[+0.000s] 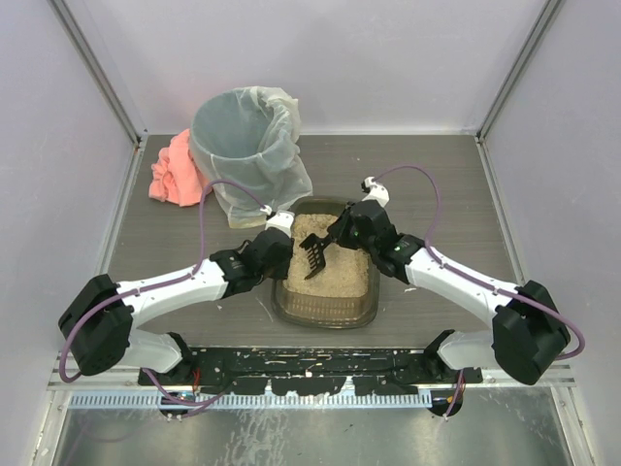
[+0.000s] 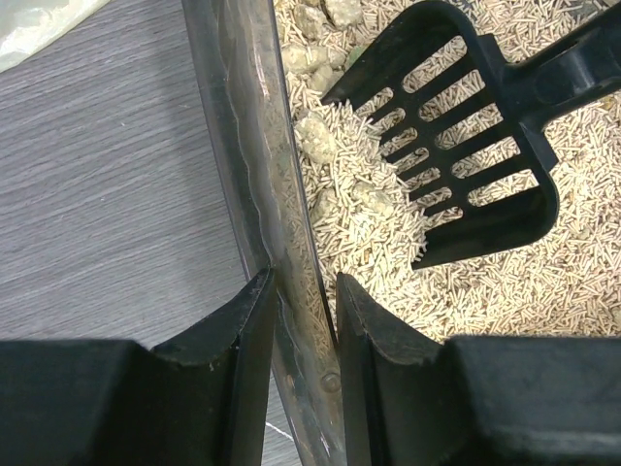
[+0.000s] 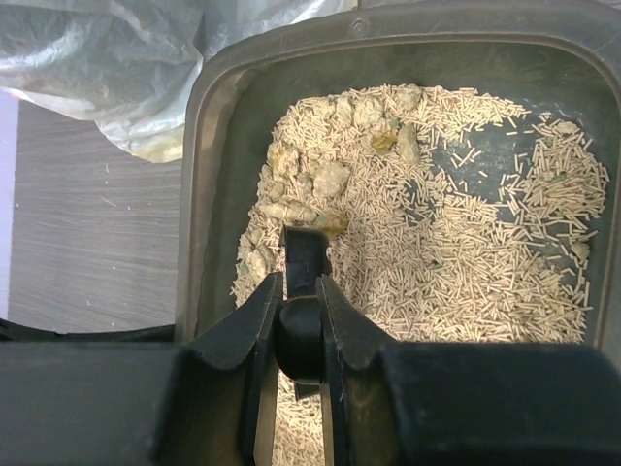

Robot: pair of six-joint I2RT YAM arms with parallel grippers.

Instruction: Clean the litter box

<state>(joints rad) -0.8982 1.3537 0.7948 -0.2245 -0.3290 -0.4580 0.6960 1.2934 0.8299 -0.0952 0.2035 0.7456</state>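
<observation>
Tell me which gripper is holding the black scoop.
The right gripper, shut on the scoop by its handle; the left gripper only straddles the litter box wall.

The top external view looks down from high at the near side over the whole desk [image 1: 437,184], while both wrist views look closely from opposite sides into the litter box [image 1: 325,316], which all three share.

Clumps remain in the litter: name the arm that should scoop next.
Right. The right pincer is shut on the scoop, its blade beside the clumps; the left pincer grips the litter box wall.
</observation>
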